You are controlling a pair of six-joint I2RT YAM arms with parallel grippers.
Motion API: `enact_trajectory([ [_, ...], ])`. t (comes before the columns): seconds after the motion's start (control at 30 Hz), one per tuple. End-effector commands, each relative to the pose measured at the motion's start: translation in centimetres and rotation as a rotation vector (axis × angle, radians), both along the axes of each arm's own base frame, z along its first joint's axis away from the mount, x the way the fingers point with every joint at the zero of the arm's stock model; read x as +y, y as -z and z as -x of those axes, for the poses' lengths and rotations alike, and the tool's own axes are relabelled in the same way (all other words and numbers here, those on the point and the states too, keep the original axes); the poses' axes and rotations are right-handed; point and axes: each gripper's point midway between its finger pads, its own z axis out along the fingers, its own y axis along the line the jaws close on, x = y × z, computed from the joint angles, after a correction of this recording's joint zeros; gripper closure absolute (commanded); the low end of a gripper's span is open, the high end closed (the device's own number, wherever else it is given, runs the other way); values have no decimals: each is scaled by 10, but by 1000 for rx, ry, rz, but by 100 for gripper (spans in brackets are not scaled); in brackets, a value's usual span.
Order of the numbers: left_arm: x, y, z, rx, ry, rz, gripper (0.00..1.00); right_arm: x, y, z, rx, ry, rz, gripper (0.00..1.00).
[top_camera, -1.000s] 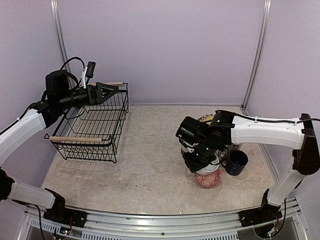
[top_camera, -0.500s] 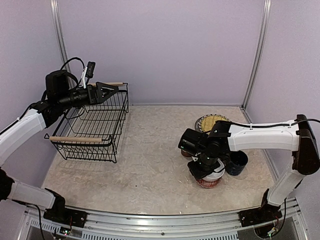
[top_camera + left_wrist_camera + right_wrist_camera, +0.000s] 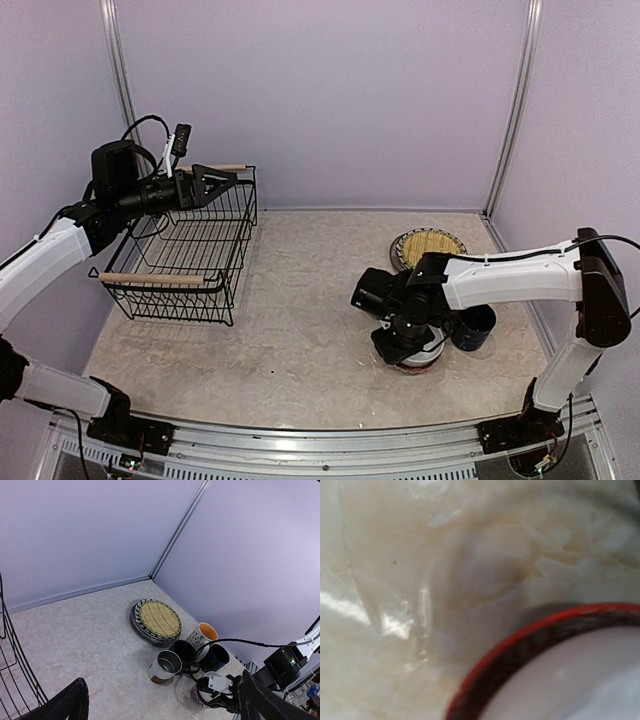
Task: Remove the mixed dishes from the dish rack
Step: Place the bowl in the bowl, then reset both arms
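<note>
The black wire dish rack [image 3: 185, 255] stands at the left with nothing showing in it; its wires show at the left edge of the left wrist view [image 3: 15, 660]. My left gripper [image 3: 222, 180] hangs open above the rack's far handle, its jaws wide apart [image 3: 162, 702]. My right gripper [image 3: 405, 335] is low over the white bowl [image 3: 420, 362], which sits inside a red patterned bowl on the table. The outer bowl's red rim curves across the lower right of the right wrist view [image 3: 520, 650]; my fingers are hidden there. The gripper [image 3: 220, 692] sits on the white bowl's rim.
The yellowish woven-look plate [image 3: 158, 620] lies on the striped plate at back right [image 3: 428, 245]. Beside the bowls stand the dark blue mug [image 3: 474, 325], the orange-lined mug [image 3: 205, 634], the dark mug [image 3: 185, 652] and the small brown-white cup [image 3: 162, 666]. Purple walls enclose the table.
My right gripper has gone down with the white bowl, from a little above the table to resting in the red patterned bowl. The left arm and the rack have not moved.
</note>
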Motion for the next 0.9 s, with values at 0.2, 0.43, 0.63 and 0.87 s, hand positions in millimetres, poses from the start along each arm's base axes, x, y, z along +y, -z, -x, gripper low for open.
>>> enact_trajectory([
  [0.2,0,2,-3,-9,-37,-25,1,-5,-5,-9,-80,67,-63,56],
  [0.43,6,-14,-9,-14,-94,-31,1,1,-31,-9,-153,50,-154,28],
  [0.63,14,-33,-6,-19,-139,-33,1,13,-75,-18,-251,12,-245,15],
  [0.87,32,-65,10,-60,-216,-21,1,30,-160,-45,-452,-29,-345,0],
])
